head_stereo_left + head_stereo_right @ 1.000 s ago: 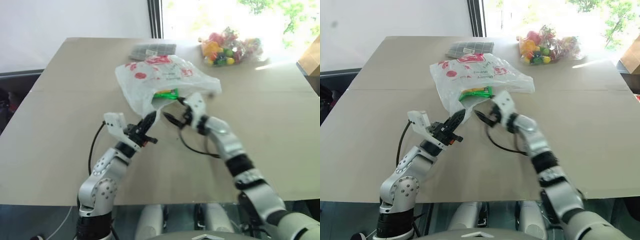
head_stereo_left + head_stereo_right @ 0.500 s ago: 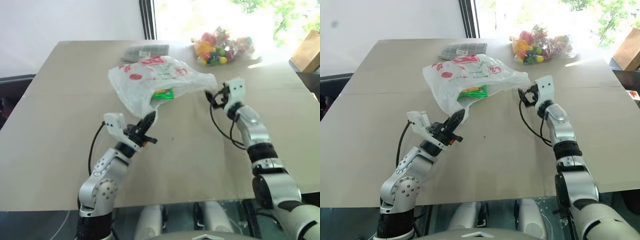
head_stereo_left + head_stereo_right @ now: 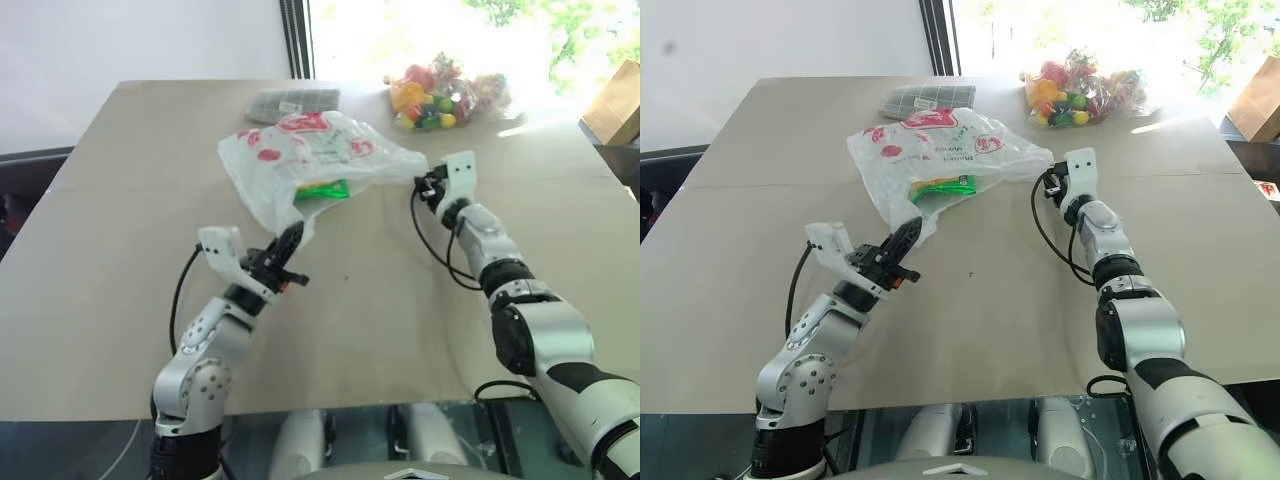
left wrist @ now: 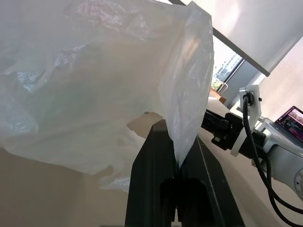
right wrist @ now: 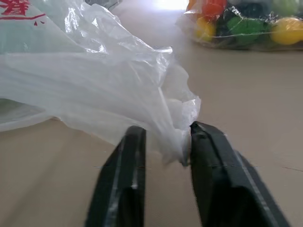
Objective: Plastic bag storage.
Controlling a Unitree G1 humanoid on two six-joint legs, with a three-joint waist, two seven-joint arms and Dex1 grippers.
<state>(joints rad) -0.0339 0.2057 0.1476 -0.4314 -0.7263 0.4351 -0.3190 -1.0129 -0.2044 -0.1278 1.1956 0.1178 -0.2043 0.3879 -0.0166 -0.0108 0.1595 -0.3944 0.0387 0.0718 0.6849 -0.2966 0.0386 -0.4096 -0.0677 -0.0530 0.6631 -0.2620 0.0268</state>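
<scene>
Your counter (image 3: pixel 120 300) carries the plastic bag (image 3: pixel 310 160) just past its middle, red print up and a green packet (image 3: pixel 322 189) showing inside its mouth, with a bag of coloured sweets (image 3: pixel 445 90) and a grey checked cloth (image 3: pixel 292 102) lying beyond it. Your left tool (image 4: pixel 179 163) is clamped on the bag's near edge, holding that edge lifted off the counter. Your right tool (image 5: pixel 165 151) sits at the bag's right corner with a twist of film between its narrowly parted fingers (image 5: pixel 130 156), and you cannot tell whether they actually grip it
</scene>
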